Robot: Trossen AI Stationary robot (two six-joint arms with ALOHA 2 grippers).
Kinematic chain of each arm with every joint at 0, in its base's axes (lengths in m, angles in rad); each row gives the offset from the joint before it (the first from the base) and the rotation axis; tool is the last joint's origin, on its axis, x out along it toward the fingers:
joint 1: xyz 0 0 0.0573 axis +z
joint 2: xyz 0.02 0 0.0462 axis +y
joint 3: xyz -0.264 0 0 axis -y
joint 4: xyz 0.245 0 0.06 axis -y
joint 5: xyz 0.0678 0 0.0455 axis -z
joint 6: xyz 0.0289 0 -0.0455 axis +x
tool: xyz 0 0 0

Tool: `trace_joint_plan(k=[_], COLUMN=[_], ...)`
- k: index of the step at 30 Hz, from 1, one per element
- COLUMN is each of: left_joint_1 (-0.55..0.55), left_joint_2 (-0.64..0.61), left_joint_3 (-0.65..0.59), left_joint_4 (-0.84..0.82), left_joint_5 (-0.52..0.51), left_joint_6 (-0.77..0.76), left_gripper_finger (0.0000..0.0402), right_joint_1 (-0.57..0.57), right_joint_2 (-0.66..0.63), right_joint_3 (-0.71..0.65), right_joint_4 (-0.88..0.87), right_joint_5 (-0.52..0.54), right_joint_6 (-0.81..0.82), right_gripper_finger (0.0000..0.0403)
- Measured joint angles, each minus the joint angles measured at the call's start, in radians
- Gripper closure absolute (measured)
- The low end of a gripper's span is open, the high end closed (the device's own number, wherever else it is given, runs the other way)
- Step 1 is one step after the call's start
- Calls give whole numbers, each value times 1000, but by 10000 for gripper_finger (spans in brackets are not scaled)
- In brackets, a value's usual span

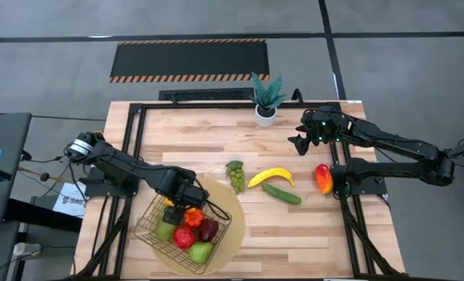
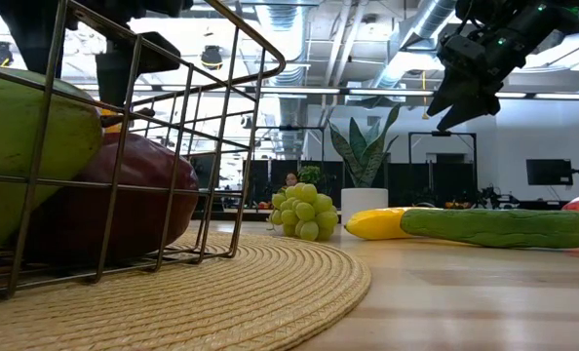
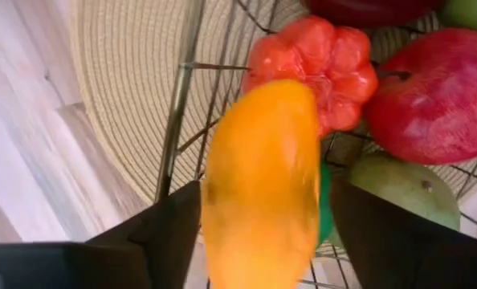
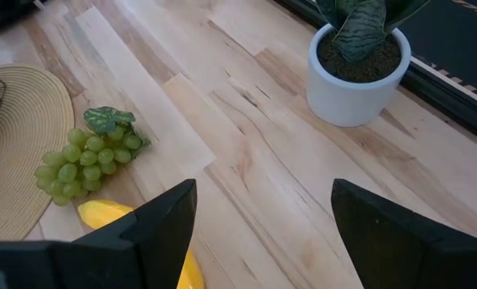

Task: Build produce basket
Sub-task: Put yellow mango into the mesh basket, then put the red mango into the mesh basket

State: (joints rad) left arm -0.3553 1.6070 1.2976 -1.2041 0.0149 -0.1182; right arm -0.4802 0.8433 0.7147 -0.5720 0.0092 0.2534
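Note:
The golden wire basket (image 1: pixel 150 234) stands on a round tan mat (image 1: pixel 233 209) at the near left. It holds a red apple (image 3: pixel 431 96), a red-orange lumpy fruit (image 3: pixel 319 60) and green pears (image 3: pixel 399 193). My left gripper (image 3: pixel 266 183) points down into the basket, with a yellow-orange fruit (image 3: pixel 258 233) between its fingers. Green grapes (image 1: pixel 235 176), a banana (image 1: pixel 271 176), a cucumber (image 1: pixel 282 193) and a red-orange mango (image 1: pixel 323 178) lie on the table. My right gripper (image 1: pixel 301 143) hangs open above the far right of the table, with nothing between its fingers. My left gripper comes from above, its fingers on either side of the yellow-orange fruit's long sides. One finger (image 3: pixel 178 229) lies right against the fruit's side (image 3: pixel 210 217). A narrow slit shows between the fruit and the other finger (image 3: pixel 383 233). Whether the fingers touch the fruit, I cannot tell.
A spiky green plant in a white pot (image 1: pixel 266 97) stands at the far edge, close to my right gripper. Bare wood lies between the mat and the table's near right corner (image 1: pixel 318 242). Black frame rails run along both sides of the table.

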Motion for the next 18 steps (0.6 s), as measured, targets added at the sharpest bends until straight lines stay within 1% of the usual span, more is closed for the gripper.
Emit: trace_joint_plan(k=[3,6,10,12,14,16,18], left_joint_1=[0,0,24,42,64,92,130], left_joint_2=[0,0,0,0,0,0,-1], left_joint_3=[0,14,97,176,260,343,408], left_joint_4=[-5,-39,-50,-57,-60,-35,32], left_joint_5=[14,81,183,187,141,39,-89], left_joint_6=[-23,-43,-140,-175,-183,-172,-145], left_gripper_finger=[101,75,64,64,64,63,63], right_joint_1=[0,0,0,2,2,2,1], right_joint_2=[0,0,0,0,0,0,0], right_joint_3=[0,0,0,2,17,38,60], right_joint_4=[0,0,-9,-33,-93,-149,-226], right_joint_5=[0,-1,-5,-7,-8,-8,-7], right_joint_6=[0,0,5,10,23,46,95], right_gripper_finger=[92,92,92,92,92,92,92])
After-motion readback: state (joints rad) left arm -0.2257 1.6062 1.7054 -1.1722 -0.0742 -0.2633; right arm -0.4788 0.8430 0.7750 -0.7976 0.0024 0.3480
